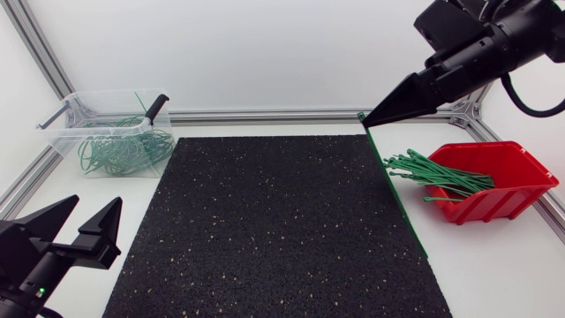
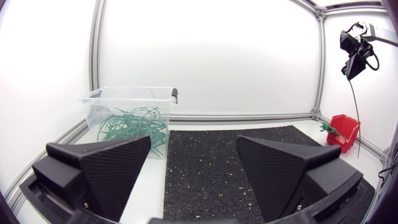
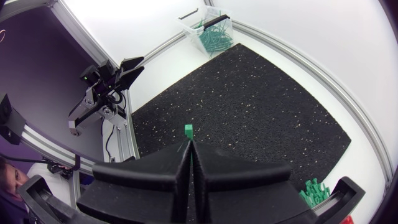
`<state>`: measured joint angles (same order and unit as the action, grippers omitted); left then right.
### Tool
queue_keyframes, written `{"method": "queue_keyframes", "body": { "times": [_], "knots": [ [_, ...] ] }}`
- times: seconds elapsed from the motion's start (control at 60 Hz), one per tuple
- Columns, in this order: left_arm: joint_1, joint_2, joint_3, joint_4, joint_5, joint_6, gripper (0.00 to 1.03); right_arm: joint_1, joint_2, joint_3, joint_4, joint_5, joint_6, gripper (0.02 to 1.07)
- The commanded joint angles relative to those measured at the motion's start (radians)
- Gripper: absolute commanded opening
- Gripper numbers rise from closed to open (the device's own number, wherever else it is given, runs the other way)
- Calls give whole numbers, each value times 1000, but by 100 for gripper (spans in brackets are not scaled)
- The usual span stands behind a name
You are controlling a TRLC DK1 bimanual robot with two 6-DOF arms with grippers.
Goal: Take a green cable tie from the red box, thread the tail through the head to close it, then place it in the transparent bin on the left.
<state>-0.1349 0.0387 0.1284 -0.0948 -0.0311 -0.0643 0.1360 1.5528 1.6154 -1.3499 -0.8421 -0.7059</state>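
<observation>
Your right gripper (image 1: 369,119) is pressed together on one green cable tie (image 1: 397,190), pinching it just below its head (image 3: 188,130), which pokes out past the fingertips in the right wrist view. The rest of the strap hangs free, high over the right edge of the black mat (image 1: 282,230). That is the main risk: the hold is thin and near one end, so a quick swing could set the long tail whipping and twist or pull the tie out of the pinch. With the head so close to the fingers, there is also little room to feed the tail through without the fingers blocking the slot. Your left gripper (image 1: 97,203) sits wide apart and empty at the near left corner, well apart from the tail; if it closes on a swaying strap it may miss or bend it. Nearby, the red box (image 1: 521,163) has loose ties (image 1: 433,172) spilling over its rim, which a low pass could snag. The transparent bin (image 1: 62,132) waits at the far left.
</observation>
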Motion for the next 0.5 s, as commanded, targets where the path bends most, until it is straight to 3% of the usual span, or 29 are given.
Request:
{"method": "queue_keyframes", "body": {
  "times": [0.0,0.217,0.483],
  "knots": [
    [3,58,83,-16,26,-51,92,34,13,-38,21,-9,49,8],
    [47,286,257,-94,201,-123,91,106,12,-77,87,-15,128,8],
    [190,750,533,-209,533,-132,91,123,26,-101,167,-77,200,8]
  ]
}}
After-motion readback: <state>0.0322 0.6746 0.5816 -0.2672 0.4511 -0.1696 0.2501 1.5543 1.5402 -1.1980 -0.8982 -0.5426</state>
